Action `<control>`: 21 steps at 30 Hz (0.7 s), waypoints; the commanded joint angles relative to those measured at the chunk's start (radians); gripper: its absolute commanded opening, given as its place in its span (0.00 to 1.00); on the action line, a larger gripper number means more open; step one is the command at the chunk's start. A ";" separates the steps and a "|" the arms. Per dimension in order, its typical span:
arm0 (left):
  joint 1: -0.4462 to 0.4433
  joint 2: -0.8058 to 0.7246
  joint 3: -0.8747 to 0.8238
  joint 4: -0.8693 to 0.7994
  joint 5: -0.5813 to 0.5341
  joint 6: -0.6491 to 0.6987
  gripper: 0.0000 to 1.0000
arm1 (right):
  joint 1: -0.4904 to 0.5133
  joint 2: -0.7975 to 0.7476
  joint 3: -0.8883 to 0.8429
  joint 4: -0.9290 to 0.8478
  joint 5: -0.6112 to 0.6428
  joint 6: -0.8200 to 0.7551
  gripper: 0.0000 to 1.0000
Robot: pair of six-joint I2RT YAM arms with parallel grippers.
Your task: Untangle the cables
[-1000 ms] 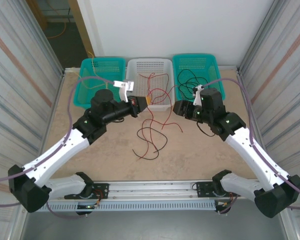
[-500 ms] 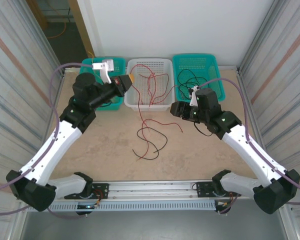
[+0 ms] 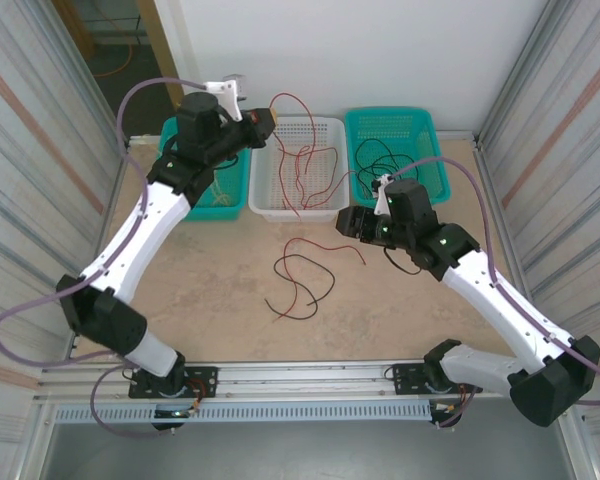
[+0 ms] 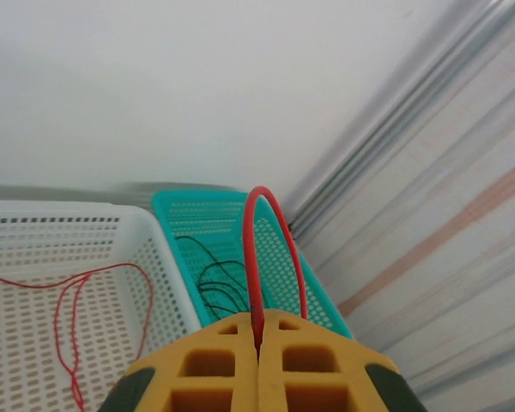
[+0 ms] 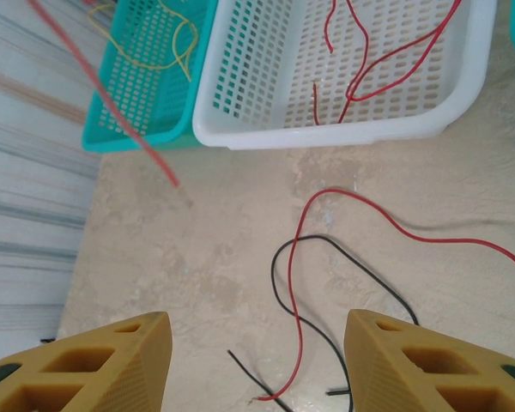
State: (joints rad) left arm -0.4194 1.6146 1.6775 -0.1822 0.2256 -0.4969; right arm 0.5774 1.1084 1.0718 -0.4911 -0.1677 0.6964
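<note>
Nearest us, between the arm bases and the right claw [image 3: 348, 222], the table [image 3: 210, 300] lay open. It was bare except for a loose tangle of red and black cables [image 3: 298, 285] below that claw and to its left. The right claw hung released above the tangle, its jaws apart with nothing between them. In its wrist view a red strand [image 5: 298, 292] and a black strand [image 5: 273, 279] crossed on the table under its fingertips.

Beyond it ran the front rim of the white basket [image 3: 298, 210], with red cables [image 3: 305, 170] lying inside. To either side were the left teal basket [image 3: 225, 195], holding pale yellow cables [image 5: 167, 43], and the right teal basket [image 3: 435, 165], holding black cables [image 3: 380, 155]. The three baskets sat side by side, close to the far wall.

Farthest off, the left claw [image 3: 270, 120] was raised over the white basket's far-left corner. It was clenched on a red cable [image 4: 256, 249] that arched above its tips and trailed down. The side walls stood well clear of both claws.
</note>
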 commanded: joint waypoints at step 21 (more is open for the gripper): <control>0.059 0.321 0.310 -0.065 -0.039 0.065 0.18 | 0.017 -0.032 -0.013 -0.038 0.063 -0.002 0.55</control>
State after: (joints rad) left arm -0.3744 1.9137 1.9526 -0.2401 0.1818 -0.4561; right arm 0.5846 1.0912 1.0695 -0.5186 -0.1238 0.6968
